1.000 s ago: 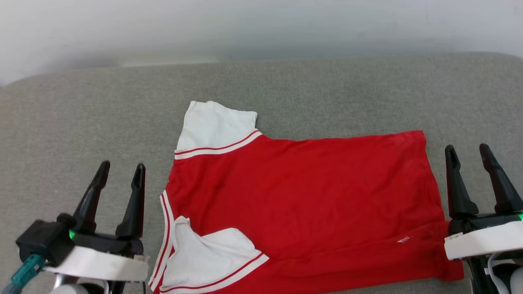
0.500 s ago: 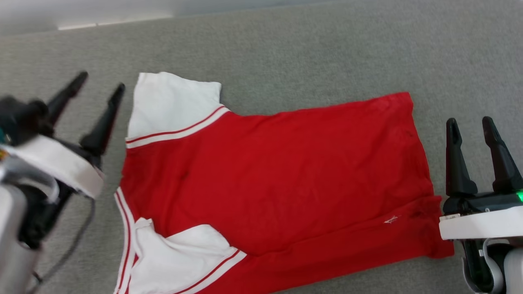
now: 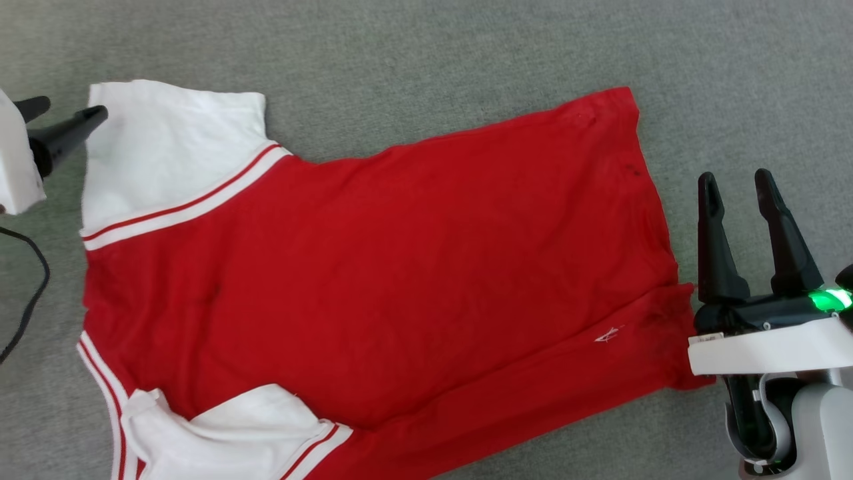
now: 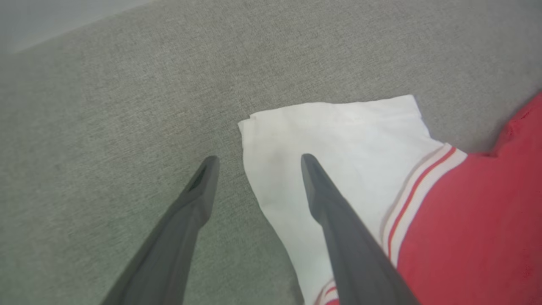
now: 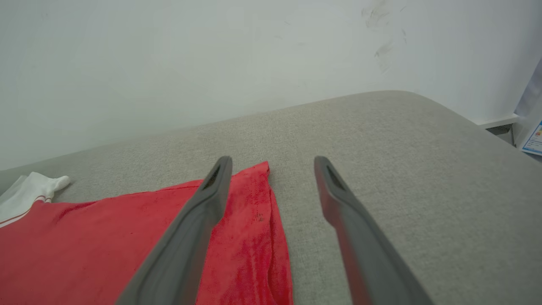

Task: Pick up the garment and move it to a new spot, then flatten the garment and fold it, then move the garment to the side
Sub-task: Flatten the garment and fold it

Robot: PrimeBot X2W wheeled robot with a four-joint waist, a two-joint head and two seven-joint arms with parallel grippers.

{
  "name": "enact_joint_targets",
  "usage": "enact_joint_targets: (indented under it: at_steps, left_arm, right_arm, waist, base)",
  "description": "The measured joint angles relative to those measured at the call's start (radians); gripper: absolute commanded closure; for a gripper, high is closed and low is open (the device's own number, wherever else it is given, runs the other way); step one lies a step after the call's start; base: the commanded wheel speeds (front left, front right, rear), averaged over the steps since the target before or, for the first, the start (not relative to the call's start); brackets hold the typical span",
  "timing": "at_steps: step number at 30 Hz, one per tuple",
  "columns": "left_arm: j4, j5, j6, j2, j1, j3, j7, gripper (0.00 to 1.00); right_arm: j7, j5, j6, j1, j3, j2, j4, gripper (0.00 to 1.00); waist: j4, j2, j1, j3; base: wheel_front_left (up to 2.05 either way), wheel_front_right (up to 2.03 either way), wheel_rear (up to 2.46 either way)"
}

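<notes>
Nearest me, the garment (image 3: pixel 373 267), a red jersey shirt with short white sleeves and red-and-white striped trim, lies spread out on the grey woven fabric surface (image 3: pixel 426 40), its plain red side up. Its near sleeve (image 3: pixel 220 427) is crumpled and folded in over the body at the near left corner.

At the near right, my right gripper (image 3: pixel 734 177) sits just beside the shirt's hem edge with its two long dark fingers spread wide and nothing between them. In its wrist view the right gripper (image 5: pixel 273 159) has one finger over the red cloth (image 5: pixel 106 237) and the other over bare grey fabric.

A thin black cable (image 3: pixel 33 293) loops over the surface at the left edge.

Farther off on the left, my left gripper (image 3: pixel 72 107) is fully open and empty too, at the outer edge of the far white sleeve (image 3: pixel 166 147). Its wrist view shows the left gripper (image 4: pixel 259 158) straddling that sleeve's (image 4: pixel 338 135) edge; I cannot tell whether a finger touches the cloth.

Beyond the surface stands a pale wall (image 5: pixel 211 63).
</notes>
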Motion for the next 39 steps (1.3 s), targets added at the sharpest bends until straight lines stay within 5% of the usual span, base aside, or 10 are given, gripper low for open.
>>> enact_joint_targets:
  at_steps: [11, 12, 13, 20, 26, 39]
  left_arm:
    - [0.152, 0.014, 0.0, -0.001, -0.142, -0.111, 0.104, 0.0]
    - [0.157, 0.006, 0.0, 0.0, -0.149, -0.118, 0.104, 0.89]
    - [0.165, -0.008, 0.0, -0.002, -0.151, -0.122, 0.102, 1.0]
    - [0.168, -0.043, 0.0, -0.018, -0.139, -0.18, -0.021, 1.0]
    - [0.116, -0.046, 0.0, -0.015, -0.127, -0.228, -0.21, 1.0]
    - [-0.223, -0.043, -0.002, 0.057, -0.077, -0.405, -0.453, 1.0]
  right_arm:
    - [-0.023, 0.004, 0.0, -0.038, 0.0, 0.012, 0.034, 0.0]
    - [-0.025, 0.004, 0.0, -0.039, 0.0, 0.012, 0.035, 0.0]
    - [-0.025, 0.004, 0.0, -0.039, -0.001, 0.013, 0.037, 0.0]
    - [0.009, -0.015, 0.0, -0.04, -0.011, 0.003, 0.042, 0.0]
    - [0.149, -0.02, 0.0, -0.054, 0.019, -0.08, 0.027, 0.0]
    - [0.864, 0.069, 0.0, -0.231, 0.064, -0.357, 0.028, 0.0]
  waist:
    - [-0.045, 0.0, -0.0001, 0.068]
    - [-0.046, 0.0, -0.0001, 0.069]
    - [-0.045, 0.0, -0.0001, 0.07]
    - [-0.024, 0.0, -0.0001, 0.047]
    - [0.008, 0.0, -0.0001, -0.01]
    - [0.159, 0.0, -0.0002, -0.104]
  base:
    - [0.0, 0.0, 0.0]
    - [0.0, 0.0, 0.0]
    - [0.0, 0.0, 0.0]
    - [0.0, 0.0, 0.0]
    - [0.0, 0.0, 0.0]
    - [0.0, 0.0, 0.0]
